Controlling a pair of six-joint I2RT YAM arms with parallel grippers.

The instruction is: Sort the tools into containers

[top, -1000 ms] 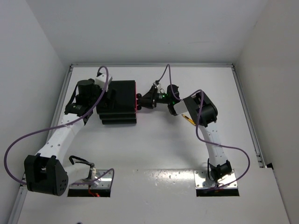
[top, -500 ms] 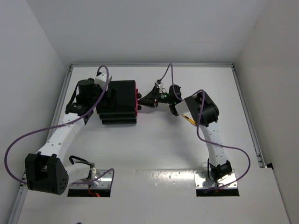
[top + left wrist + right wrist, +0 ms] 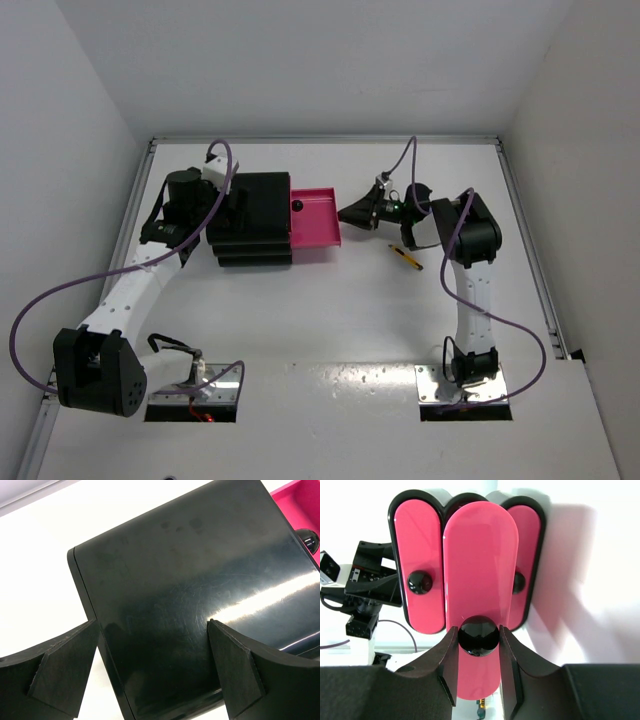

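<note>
The middle drawer (image 3: 315, 228), shallow and magenta-pink, stands drawn out of the black cabinet (image 3: 252, 205) toward 3 o'clock in the top view. Nothing can be made out lying in it there. Its round black knob (image 3: 478, 636) sits clamped between the two fingers of the right pincer (image 3: 345, 214), which is closed on it from both sides. The other two drawers (image 3: 418, 555) sit pushed in on either side of it, each with its own knob. A yellow-and-black tool (image 3: 405, 257) lies on the white tabletop (image 3: 330, 320) at 5 o'clock from the right pincer, apart from it and from the drawer. At the cabinet's 9 o'clock end the left pincer (image 3: 152, 625) is spread wide over the glossy black top; whether its fingers press on it cannot be told.
</note>
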